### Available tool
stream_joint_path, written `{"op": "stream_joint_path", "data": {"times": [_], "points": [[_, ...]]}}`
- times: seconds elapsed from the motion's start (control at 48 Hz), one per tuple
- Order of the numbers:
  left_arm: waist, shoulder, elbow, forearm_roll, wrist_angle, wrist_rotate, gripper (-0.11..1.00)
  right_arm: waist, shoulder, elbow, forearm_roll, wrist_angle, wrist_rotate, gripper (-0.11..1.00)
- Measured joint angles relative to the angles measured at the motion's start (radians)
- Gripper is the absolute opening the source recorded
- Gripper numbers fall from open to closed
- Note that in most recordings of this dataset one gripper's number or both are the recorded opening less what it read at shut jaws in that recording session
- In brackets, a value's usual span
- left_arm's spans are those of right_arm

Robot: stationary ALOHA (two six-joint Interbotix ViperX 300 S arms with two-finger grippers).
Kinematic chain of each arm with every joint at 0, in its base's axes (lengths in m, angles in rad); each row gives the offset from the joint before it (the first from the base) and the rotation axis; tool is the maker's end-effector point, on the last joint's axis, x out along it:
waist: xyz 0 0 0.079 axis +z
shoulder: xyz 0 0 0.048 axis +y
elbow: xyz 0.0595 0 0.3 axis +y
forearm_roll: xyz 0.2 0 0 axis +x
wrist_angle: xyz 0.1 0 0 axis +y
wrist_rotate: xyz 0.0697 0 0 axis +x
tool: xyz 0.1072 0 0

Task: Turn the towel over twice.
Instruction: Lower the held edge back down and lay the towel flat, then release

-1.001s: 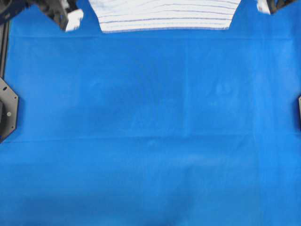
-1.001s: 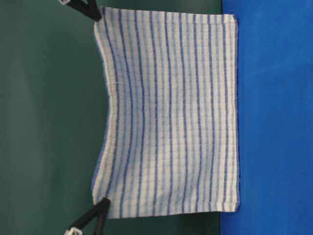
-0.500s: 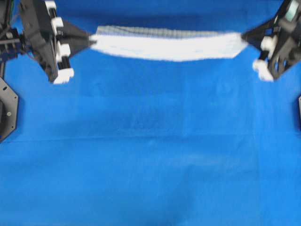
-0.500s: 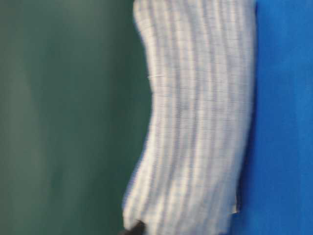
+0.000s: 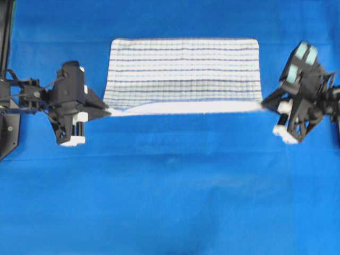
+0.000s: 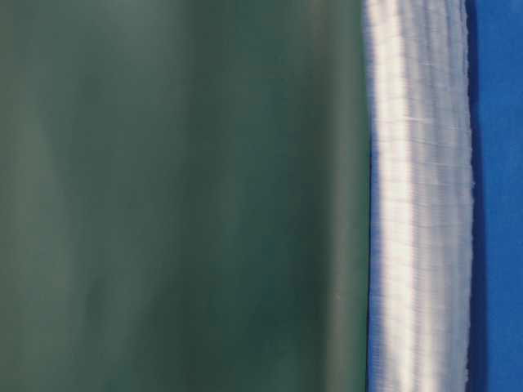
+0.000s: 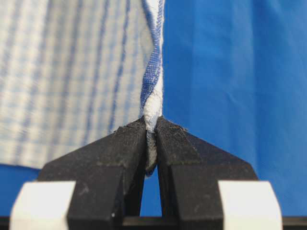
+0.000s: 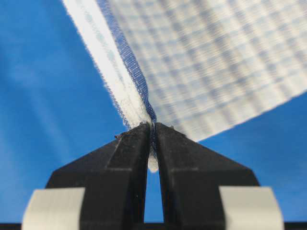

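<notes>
pinching one towel (image 5: 183, 69) between two claws

towel (image 5: 183, 69): white, thin dark- and light-blue stripes, faint checks
pose: spread wide — far edge on the blue desk (image 5: 170, 191), near edge lifted, taut
corners: both near ones pinched — one each side

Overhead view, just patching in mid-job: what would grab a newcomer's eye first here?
The striped towel stands out against the blue table covering, spread toward the far side with its near edge lifted and stretched between the two arms. The left end effector is shut on the towel's near left corner, and the right end effector is shut on the near right corner. In the table-level view the towel is a motion-blurred white band.
</notes>
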Motion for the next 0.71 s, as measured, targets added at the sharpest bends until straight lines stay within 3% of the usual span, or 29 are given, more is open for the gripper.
{"op": "stream_joint_path", "data": {"times": [0.229, 0.646, 0.709], "points": [[-0.08, 0.08, -0.015, 0.0, -0.014, -0.034, 0.03, 0.081, 0.1, 0.002, 0.0, -0.018, 0.084, 0.07], [-0.104, 0.126, -0.038, 0.0, -0.018, -0.034, 0.04, 0.1, 0.14, 0.002, 0.0, -0.021, 0.092, 0.08], [-0.106, 0.126, -0.037, 0.0, -0.015, -0.034, 0.08, 0.1, 0.144, 0.002, 0.0, -0.025, 0.092, 0.11]]}}
